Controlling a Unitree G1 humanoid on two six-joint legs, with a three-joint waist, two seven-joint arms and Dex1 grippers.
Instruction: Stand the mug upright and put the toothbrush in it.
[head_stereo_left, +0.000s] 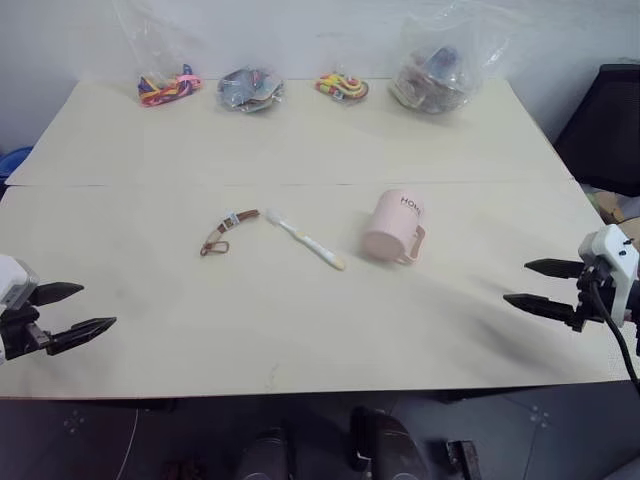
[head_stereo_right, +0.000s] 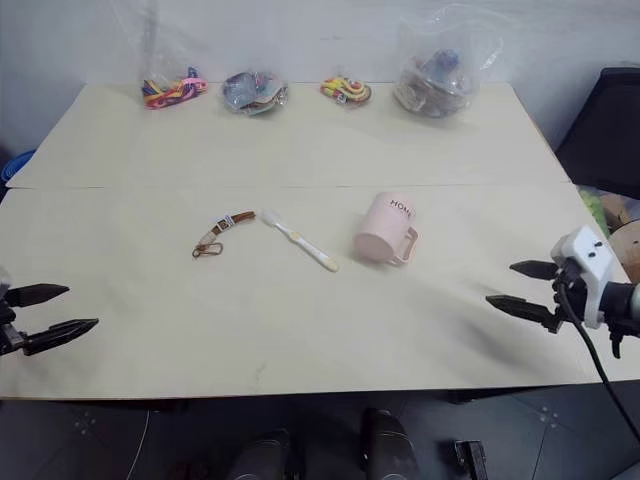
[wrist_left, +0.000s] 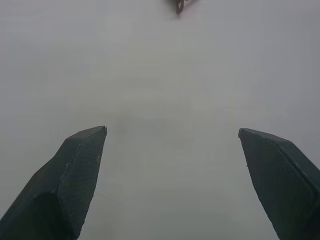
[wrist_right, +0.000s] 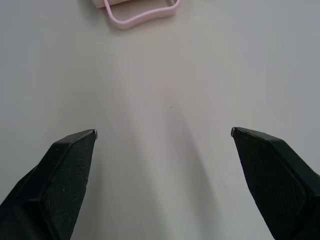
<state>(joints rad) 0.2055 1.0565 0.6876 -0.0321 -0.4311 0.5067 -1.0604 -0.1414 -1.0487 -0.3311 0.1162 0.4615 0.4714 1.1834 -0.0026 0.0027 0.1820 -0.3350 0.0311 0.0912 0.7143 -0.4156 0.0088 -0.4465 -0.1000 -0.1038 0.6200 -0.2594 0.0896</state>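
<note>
On the table (head_stereo_left: 300, 340): we find every task item lying in the middle zone, with both arms parked at the near corners, well apart from them.
Back edge: we note four clear bags of small items (head_stereo_left: 435, 70) in a row along the far side; we judge them irrelevant to the task.
Mug (head_stereo_left: 394, 228): we see the pale pink cup lying on its side, handle toward the near right; dark lettering shows on its wall. It is not yet stood upright, so step one remains open.
Right gripper (head_stereo_left: 540, 284): we read its two black fingers as spread wide and empty, pointing across the table toward the mug; the right wrist view shows the mug handle ahead, beyond the fingertips, no contact.
Left gripper (head_stereo_left: 72, 310): we read it likewise as spread wide and empty, hovering over bare tabletop at the near left.
Toothbrush (head_stereo_left: 305, 239): we see it flat on the table, just left of the mug and apart from it, bristle head toward the far left, handle end toward the near right. It is not in the mug.
Brown strap (head_stereo_left: 226, 230): we see it left of the toothbrush head, near but apparently not touching; we leave it alone.
Progress: we judge nothing done. Remaining: grasp and right the mug, then lift the toothbrush and insert it.
</note>
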